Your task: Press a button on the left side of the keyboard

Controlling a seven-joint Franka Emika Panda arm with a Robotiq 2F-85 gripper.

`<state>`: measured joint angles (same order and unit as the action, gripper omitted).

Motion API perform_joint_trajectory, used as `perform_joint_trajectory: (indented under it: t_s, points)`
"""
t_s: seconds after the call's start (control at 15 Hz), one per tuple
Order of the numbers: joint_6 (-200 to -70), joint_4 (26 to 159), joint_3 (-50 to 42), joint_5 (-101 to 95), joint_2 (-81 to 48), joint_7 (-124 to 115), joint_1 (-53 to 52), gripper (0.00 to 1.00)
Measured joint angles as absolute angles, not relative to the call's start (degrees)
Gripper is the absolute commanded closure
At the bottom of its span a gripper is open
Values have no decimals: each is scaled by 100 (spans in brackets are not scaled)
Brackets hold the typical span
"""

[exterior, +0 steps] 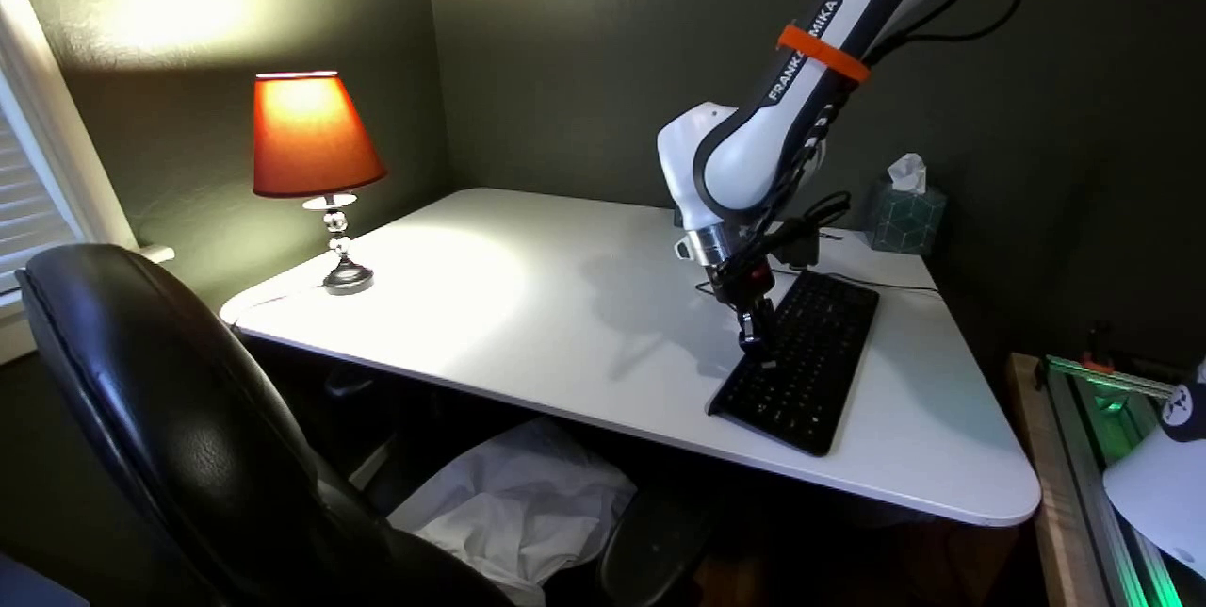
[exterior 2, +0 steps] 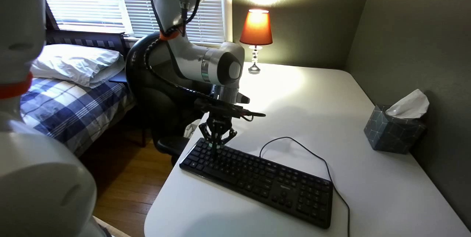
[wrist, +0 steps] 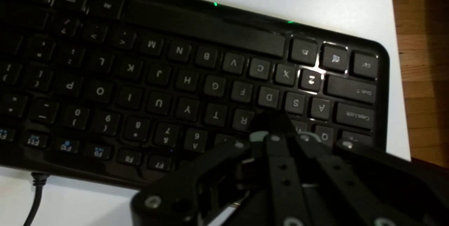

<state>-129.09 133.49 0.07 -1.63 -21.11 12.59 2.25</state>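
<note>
One keyboard (exterior 2: 257,178), one table (exterior: 546,287) beneath it, one robot arm (exterior: 754,164) and one end effector (exterior 2: 214,148) over it, one cable (exterior 2: 324,160) joined to it, one tissue box (exterior 2: 392,134), one chair (exterior: 188,428), one lamp (exterior 2: 257,31), one bed (exterior 2: 73,110) well away from it

Your keyboard (exterior 2: 257,179): plastic, glossy frame (wrist: 77,164), matt keys (wrist: 187,109). Your bench (exterior: 565,287): smooth top. Your hand (exterior 2: 215,150): shiny, metal-looking screws (wrist: 153,201). At the bench's wall-side corner you've got paper tissue (exterior: 907,173) in a card-look box (exterior: 906,221). Chair (exterior: 184,437) along its long edge: glossy, leather-like.

In an exterior view, we have the keyboard (exterior 2: 259,183) on the table (exterior 2: 386,196), lamp (exterior 2: 256,32) behind, box (exterior 2: 393,132) right, chair (exterior 2: 149,95) left.
</note>
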Motion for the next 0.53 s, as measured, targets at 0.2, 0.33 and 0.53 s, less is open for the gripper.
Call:
perform_joint_trajectory:
  t_s: [0.2, 0.33, 0.53]
  points:
    - [-12909, 13349, 12, -163, -2090, 1259, 224, 100]
    - [-12910, 13349, 12, -164, -2058, 1258, 224, 100]
    - [-12911, 13351, 12, -164, -2015, 1256, 224, 73]
